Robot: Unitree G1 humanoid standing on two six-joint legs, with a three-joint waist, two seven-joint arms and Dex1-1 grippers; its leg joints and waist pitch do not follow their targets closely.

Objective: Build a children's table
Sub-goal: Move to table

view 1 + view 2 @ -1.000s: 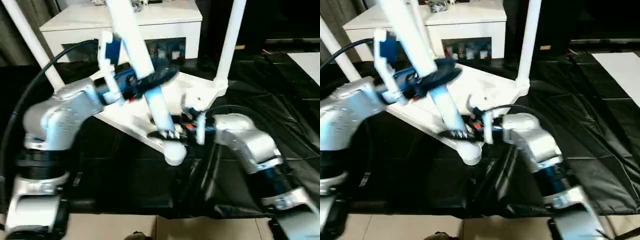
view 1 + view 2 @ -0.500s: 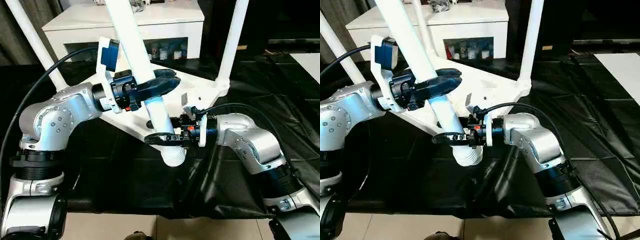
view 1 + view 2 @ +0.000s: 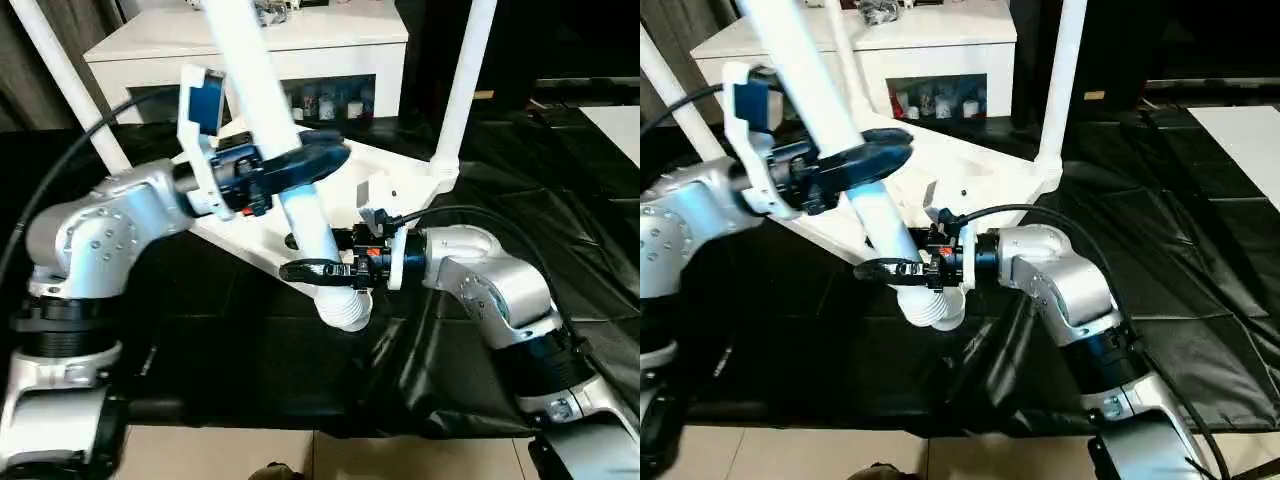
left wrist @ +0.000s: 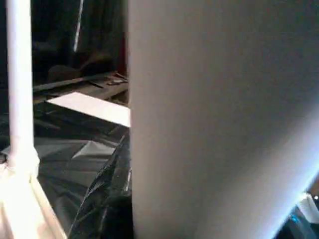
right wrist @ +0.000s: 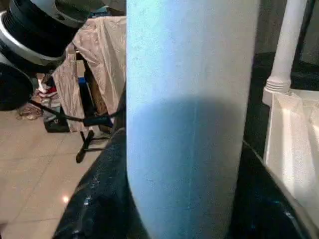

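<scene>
Left gripper (image 3: 305, 160) clamps mid-shaft of the tilted white leg (image 3: 262, 95). Right gripper (image 3: 318, 269) has its fingers around the leg's lower end, seemingly gripping, contact unclear. Leg's base sits at the upturned tabletop (image 3: 405, 180) near corner socket. Two other legs (image 3: 462, 75) stand upright. Black sheet (image 3: 560, 230) on floor; white cabinet (image 3: 250, 45) behind.

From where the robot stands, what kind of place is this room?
Probably a lived-in room used as a workspace, not a factory: a white cabinet with small items behind its doors, tiled floor, cloth draped over a stand, and black sheeting spread under the work.
</scene>
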